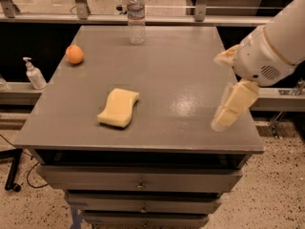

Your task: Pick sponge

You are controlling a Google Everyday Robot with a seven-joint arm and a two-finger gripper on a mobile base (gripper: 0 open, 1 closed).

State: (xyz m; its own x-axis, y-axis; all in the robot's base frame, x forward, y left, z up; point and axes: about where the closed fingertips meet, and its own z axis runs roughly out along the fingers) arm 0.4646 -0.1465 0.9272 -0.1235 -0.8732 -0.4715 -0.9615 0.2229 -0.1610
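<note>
The sponge [118,108], a pale yellow foam pad with wavy sides, lies flat on the grey table top [171,66], left of centre and toward the front. My gripper [219,92] hangs above the table's right front part, well to the right of the sponge and apart from it. One pale yellow finger [232,107] points down toward the table top and the other [226,57] sticks out higher up. The jaws stand apart with nothing between them.
An orange fruit [74,54] sits near the left edge. A clear water bottle [136,15] stands at the back centre. A soap dispenser [34,74] stands on a ledge left of the table. Drawers [138,180] run below the front edge.
</note>
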